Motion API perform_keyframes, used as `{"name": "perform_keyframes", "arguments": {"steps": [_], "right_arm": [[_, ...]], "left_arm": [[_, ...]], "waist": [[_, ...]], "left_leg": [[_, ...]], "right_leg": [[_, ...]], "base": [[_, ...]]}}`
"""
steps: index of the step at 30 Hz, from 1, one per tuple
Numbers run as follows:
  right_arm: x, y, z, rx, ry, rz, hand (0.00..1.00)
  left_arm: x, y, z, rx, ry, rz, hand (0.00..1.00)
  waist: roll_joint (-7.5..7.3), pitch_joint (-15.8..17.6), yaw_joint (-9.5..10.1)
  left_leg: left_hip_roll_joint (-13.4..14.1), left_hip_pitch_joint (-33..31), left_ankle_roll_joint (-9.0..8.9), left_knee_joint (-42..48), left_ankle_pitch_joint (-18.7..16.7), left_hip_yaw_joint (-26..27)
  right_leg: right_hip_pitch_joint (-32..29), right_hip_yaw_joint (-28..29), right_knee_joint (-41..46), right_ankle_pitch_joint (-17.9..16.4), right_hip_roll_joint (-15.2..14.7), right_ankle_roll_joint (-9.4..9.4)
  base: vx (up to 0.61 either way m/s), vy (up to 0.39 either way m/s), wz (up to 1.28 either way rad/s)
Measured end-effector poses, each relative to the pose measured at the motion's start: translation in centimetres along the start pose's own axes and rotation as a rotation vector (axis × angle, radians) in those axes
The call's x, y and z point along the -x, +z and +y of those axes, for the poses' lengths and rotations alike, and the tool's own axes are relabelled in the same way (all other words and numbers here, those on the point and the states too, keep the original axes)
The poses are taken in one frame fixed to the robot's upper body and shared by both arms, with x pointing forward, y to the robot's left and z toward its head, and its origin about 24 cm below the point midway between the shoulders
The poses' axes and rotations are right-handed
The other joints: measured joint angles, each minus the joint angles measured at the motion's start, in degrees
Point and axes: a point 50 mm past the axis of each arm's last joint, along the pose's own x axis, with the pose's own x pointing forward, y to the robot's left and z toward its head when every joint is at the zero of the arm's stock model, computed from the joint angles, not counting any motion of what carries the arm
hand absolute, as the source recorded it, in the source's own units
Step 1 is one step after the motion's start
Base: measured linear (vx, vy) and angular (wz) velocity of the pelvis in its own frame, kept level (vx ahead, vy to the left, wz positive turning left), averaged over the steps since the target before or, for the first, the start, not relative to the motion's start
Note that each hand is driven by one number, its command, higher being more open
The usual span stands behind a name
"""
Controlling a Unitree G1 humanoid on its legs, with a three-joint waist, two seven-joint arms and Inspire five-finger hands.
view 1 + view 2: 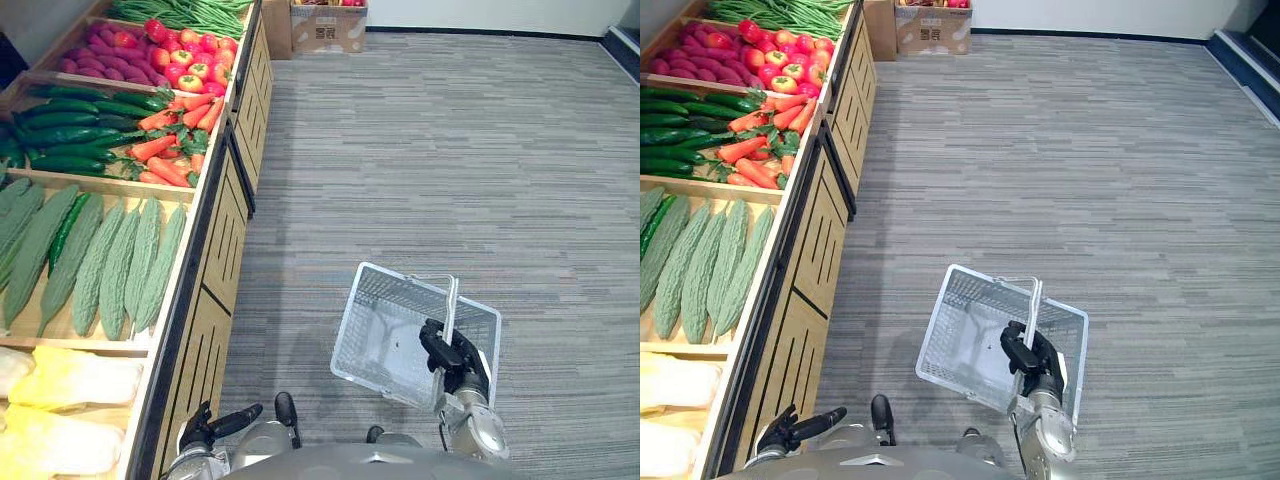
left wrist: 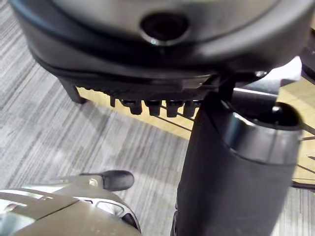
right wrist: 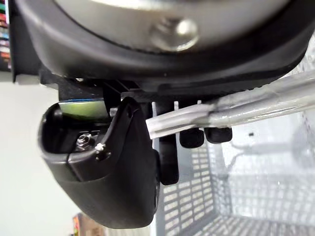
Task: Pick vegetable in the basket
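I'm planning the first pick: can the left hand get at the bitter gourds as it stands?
Probably yes. The left hand hangs free, low beside the front of the shelf, and the bitter gourds lie uncovered on the open top above it. It only has to rise over the shelf's edge.

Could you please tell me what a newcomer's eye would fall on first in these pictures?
First, the white plastic basket, empty, hanging over the grey floor from the right hand, which grips its handle. Next, the wooden produce stand along the robot's left, with yellow-white Chinese cabbages nearest, then bumpy green gourds, then cucumbers beside orange carrots. The left hand hangs low beside the stand.
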Motion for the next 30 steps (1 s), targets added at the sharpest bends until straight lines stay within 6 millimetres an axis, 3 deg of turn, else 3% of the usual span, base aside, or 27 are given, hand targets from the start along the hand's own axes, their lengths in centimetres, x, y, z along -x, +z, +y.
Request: {"name": "perform_keyframes", "arguments": {"steps": [3,5,6,7,10,11,13,15,17,19,21,23,25,26,27,29,30], "right_arm": [[0.0,0.0,0.1,0.002,0.002,-0.001,0.00],[-0.3,0.3,0.6,0.004,0.021,-0.011,0.00],[-0.4,0.5,0.8,0.006,0.029,-0.017,0.00],[-0.6,0.7,1.0,0.023,0.041,-0.024,0.00],[-0.9,1.2,1.3,0.103,0.079,-0.037,0.00],[-1.0,1.3,1.5,0.113,0.094,-0.039,0.00],[-0.9,1.1,2.9,0.124,0.156,-0.034,0.00],[-0.8,1.0,3.9,0.127,0.201,-0.031,0.00],[-0.6,1.0,4.7,0.132,0.255,-0.035,0.00],[-0.4,1.5,5.3,0.131,0.289,-0.057,0.00],[-0.5,2.0,5.7,0.130,0.317,-0.079,0.00],[-0.6,2.7,5.8,0.134,0.322,-0.105,0.00],[-0.7,2.9,5.4,0.132,0.305,-0.110,0.00],[-0.7,2.9,5.2,0.134,0.301,-0.109,0.00],[-0.6,2.6,4.8,0.133,0.285,-0.098,0.00],[-0.3,2.2,4.1,0.131,0.263,-0.082,0.00],[-0.1,1.9,3.5,0.130,0.242,-0.069,0.00]], "left_arm": [[0.0,-0.1,0.2,0.011,0.007,0.002,1.00],[0.0,0.0,0.6,0.018,0.019,-0.001,1.00],[0.0,0.0,0.7,0.032,0.026,0.000,1.00],[0.0,0.1,0.8,0.054,0.031,-0.006,1.00],[0.0,0.3,0.1,0.092,0.006,-0.017,1.00],[0.0,0.3,0.1,0.104,-0.004,-0.012,1.00],[0.0,0.2,0.3,0.120,-0.016,0.001,1.00],[-0.1,0.5,0.5,0.117,-0.025,0.000,1.00],[-0.1,0.1,1.0,0.126,-0.011,0.021,1.00],[-0.1,-0.3,1.1,0.125,0.009,0.045,1.00],[0.0,-0.7,1.1,0.118,0.030,0.062,1.00],[0.1,-1.0,0.7,0.103,0.030,0.068,1.00],[0.1,-0.9,0.5,0.060,0.031,0.059,1.00],[0.1,-0.9,0.6,0.057,0.035,0.056,1.00],[0.0,-0.6,1.0,0.052,0.048,0.044,1.00],[-0.1,-0.3,1.2,0.050,0.055,0.032,1.00],[-0.1,-0.1,1.4,0.053,0.060,0.020,1.00]], "waist": [[-0.78,0.0,1.12],[-1.58,0.5,1.36],[-2.01,0.7,1.39],[-2.13,0.8,1.77],[-1.08,0.5,2.60],[-0.92,0.6,2.64],[-1.26,1.0,2.40],[-1.54,1.8,2.37],[-2.37,2.3,2.29],[-2.14,2.4,2.24],[-1.39,2.9,2.23],[0.71,4.2,1.81],[1.96,4.8,1.35],[2.02,4.8,1.08],[2.26,5.0,0.76],[1.44,4.7,0.03],[0.41,4.2,-1.04]], "left_leg": [[-0.7,-1.4,0.60,1.4,-0.6,-1.3],[-1.0,-3.7,1.48,5.4,-2.9,-2.1],[-1.1,-5.2,1.69,8.6,-4.5,-2.4],[-0.9,-8.2,2.26,15.4,-8.6,-3.2],[0.1,-13.1,3.44,28.2,-16.7,-4.8],[0.4,-13.3,3.64,29.5,-17.7,-5.1],[0.5,-12.8,4.02,31.7,-19.6,-7.7],[0.0,-11.4,5.13,32.7,-20.9,-10.9],[-1.0,-9.1,5.57,33.2,-22.2,-14.2],[-1.4,-7.6,5.56,33.9,-23.2,-16.5],[-1.7,-6.2,5.35,34.2,-24.2,-18.5],[-1.1,-4.5,4.77,34.7,-25.6,-21.4],[-0.4,-3.8,3.78,35.3,-27.1,-24.3],[-0.3,-3.7,3.44,35.6,-27.6,-25.3],[-0.4,-3.0,2.44,35.6,-28.5,-27.9],[-0.8,-2.4,0.89,35.7,-29.6,-31.4],[-1.6,-2.5,-0.58,36.0,-30.7,-35.2]], "right_leg": [[-0.2,-1.2,0.1,-0.7,-0.8,1.07],[-0.4,-2.2,0.6,-1.1,-1.6,1.62],[-0.5,-2.7,1.2,-1.5,-2.2,2.16],[-0.4,-3.6,2.4,-2.2,-3.0,2.91],[0.8,-5.5,5.7,-3.3,-3.0,3.55],[0.6,-6.0,7.3,-3.3,-3.0,3.53],[-1.8,-7.3,17.2,-2.6,-3.5,2.61],[-5.4,-6.4,29.7,0.0,-4.4,-1.14],[-8.6,-2.1,39.9,-2.5,-4.0,-2.35],[-11.1,-0.9,42.3,-5.2,-3.1,-2.34],[-13.6,0.0,40.5,-6.5,-2.5,-2.54],[-15.4,2.4,32.8,-6.5,-0.6,-2.44],[-17.8,7.3,23.7,-5.4,1.1,-0.79],[-18.4,8.8,21.6,-4.9,1.4,-0.15],[-19.7,13.8,16.6,-3.5,2.0,1.86],[-19.5,19.4,12.5,-2.2,2.7,3.88],[-19.1,22.8,11.8,-1.9,2.4,3.87]], "base": [[-0.02,0.051,0.23],[0.03,0.065,0.30],[0.06,0.117,0.29],[0.07,0.121,0.32],[0.13,0.145,0.25],[0.20,0.186,0.34],[0.14,0.157,0.57],[0.20,0.120,0.80],[0.22,0.038,0.82],[0.21,-0.009,0.72],[0.23,-0.066,0.63],[0.23,-0.135,0.69],[0.20,-0.212,0.64],[0.29,-0.384,0.83],[0.18,-0.257,0.78],[0.23,-0.385,1.13],[0.26,-0.486,1.55]]}}
